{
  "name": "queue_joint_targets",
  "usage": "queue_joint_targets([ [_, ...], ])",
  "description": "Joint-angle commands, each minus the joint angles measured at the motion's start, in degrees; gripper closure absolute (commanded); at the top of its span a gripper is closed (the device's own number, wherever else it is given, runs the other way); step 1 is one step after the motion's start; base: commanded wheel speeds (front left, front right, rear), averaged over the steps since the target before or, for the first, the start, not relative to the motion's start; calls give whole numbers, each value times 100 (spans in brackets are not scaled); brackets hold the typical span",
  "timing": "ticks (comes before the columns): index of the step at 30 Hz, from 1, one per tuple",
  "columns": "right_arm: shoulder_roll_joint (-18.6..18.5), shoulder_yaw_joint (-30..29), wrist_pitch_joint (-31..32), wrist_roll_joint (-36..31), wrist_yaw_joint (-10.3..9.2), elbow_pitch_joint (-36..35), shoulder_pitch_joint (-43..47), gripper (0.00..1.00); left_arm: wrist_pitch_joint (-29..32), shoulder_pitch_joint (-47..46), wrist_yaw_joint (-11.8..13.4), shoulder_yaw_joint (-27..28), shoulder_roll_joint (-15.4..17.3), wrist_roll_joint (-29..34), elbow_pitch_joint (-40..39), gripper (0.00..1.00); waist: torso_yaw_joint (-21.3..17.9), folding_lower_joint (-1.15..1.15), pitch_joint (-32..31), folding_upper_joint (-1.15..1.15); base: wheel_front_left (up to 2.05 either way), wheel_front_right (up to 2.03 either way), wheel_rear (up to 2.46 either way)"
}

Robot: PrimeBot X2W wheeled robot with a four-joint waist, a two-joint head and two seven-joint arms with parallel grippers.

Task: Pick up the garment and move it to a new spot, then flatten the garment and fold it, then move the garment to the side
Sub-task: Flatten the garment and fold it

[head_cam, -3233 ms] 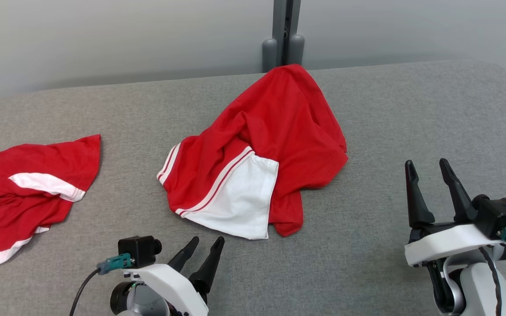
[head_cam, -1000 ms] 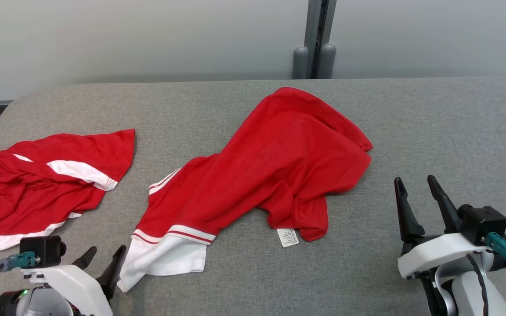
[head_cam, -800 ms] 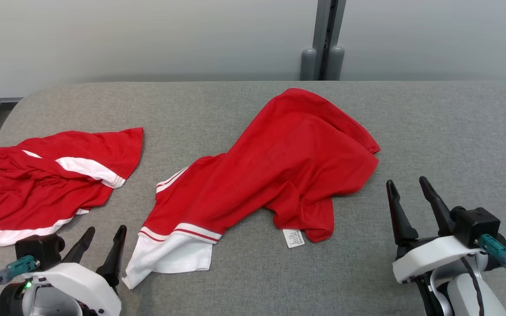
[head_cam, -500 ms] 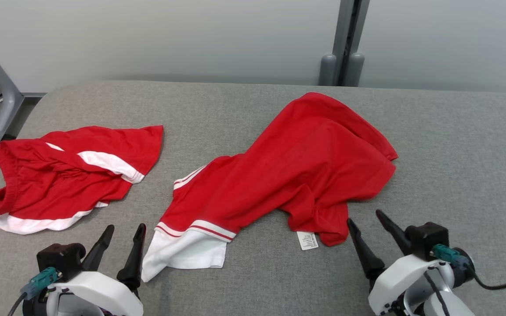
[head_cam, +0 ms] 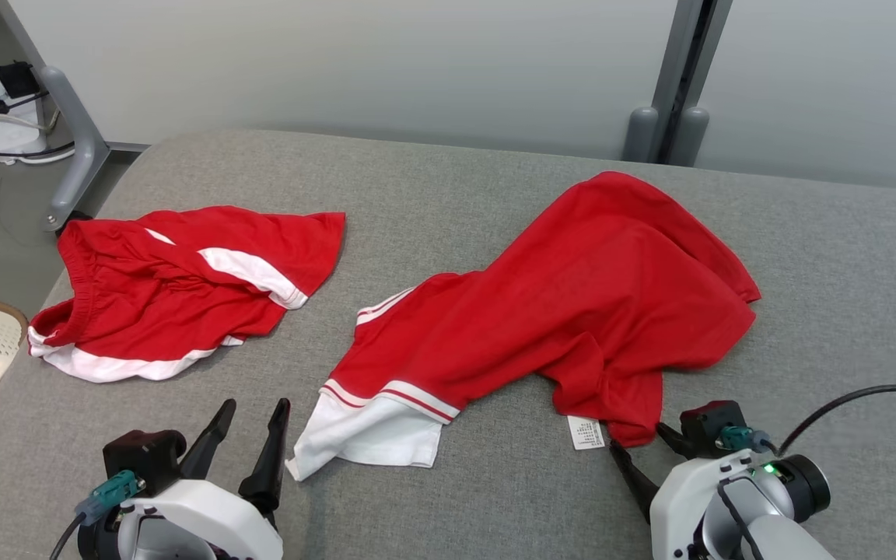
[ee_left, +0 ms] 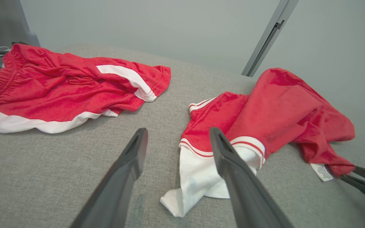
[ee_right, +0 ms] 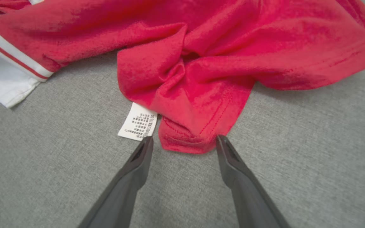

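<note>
Closing in, R gripper [ee_right: 184, 138] now has garment [head_cam: 572, 311] hem between its spread fingers. L gripper [head_cam: 256, 404] sits open too, sleeve [head_cam: 374, 435] beside; flattening next.

Shorts [head_cam: 176, 288] left of garment [head_cam: 572, 311]

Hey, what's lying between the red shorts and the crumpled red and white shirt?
Nothing: the stretch between the red shorts and the crumpled red and white shirt is bare grey fabric surface, plain in the head view.
</note>
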Motion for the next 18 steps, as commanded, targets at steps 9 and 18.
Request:
queue_joint_targets([
  [9, -10, -6, -218, -185, -1, 217, -251, 100, -219, -70, -31, -21, -25, 48, 176, 0, -95, 0, -43, 0, 0, 0, 0],
  [18, -668, -75, 112, -272, -1, -359, -199, 100, -120, -40, 53, -117, 99, 167, 292, 0, -534, 0, -131, 0, 0, 0, 0],
])
